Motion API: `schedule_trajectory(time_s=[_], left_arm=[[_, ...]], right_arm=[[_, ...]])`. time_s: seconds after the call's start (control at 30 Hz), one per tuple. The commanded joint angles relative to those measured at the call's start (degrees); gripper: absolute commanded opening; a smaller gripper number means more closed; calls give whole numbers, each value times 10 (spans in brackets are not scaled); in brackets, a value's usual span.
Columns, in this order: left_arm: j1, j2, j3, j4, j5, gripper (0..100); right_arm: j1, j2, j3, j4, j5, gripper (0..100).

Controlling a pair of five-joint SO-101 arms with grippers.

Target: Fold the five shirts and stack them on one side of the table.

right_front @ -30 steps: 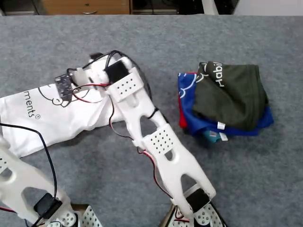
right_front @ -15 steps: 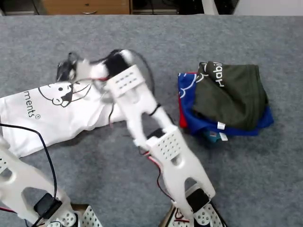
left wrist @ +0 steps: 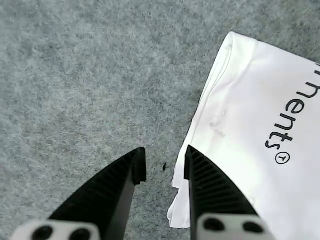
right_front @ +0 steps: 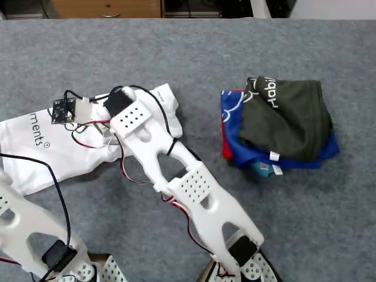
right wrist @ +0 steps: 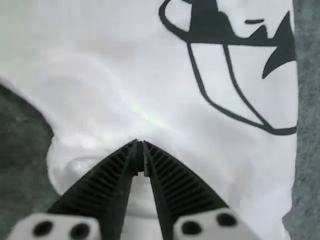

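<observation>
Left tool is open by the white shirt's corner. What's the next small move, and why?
Probably nudge the left tool sideways onto the edge of the white shirt before closing. Its jaws stand open over bare table, with the shirt's corner just beside one finger, so shutting now would likely grab nothing. The right tool sits shut over the shirt by its print.

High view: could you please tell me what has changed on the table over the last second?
The right arm drew back and came down over the flat white fabric shirt with black print. Its gripper, jaws shut, now sits lower over that shirt. The left arm and the pile of folded shirts with the dark green one on top stayed as they were.
</observation>
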Motion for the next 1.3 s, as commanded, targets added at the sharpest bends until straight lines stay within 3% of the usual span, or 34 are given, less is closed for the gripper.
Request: schedule_trajectory(time_s=[0.0, 0.17, 0.4, 0.47, 0.57, 0.73, 0.97, 1.13, 1.27], left_arm=[[0, -7, -2, 5, -3, 139], [2, -8, -2, 5, -1, 139], [2, -8, -2, 5, -1, 139], [0, -10, -2, 5, -2, 139], [-3, -10, -2, 5, -4, 139], [-4, -13, -2, 5, -4, 139], [-22, -13, -3, 5, -4, 139], [-28, -13, -2, 5, -21, 139], [-34, -13, -3, 5, -21, 139]], right_arm=[[-1, 13, -33, -80, -6, 4], [7, 31, -83, -118, -6, 4], [6, 10, -304, 69, -2, 4], [5, -20, -290, 112, 6, 4], [4, -53, -255, 193, 14, 4], [7, -70, -189, 193, -79, 3], [-44, -218, 86, 191, -144, 3], [-43, -301, 248, 154, -142, 3], [-36, -303, 342, 54, -142, 3]])
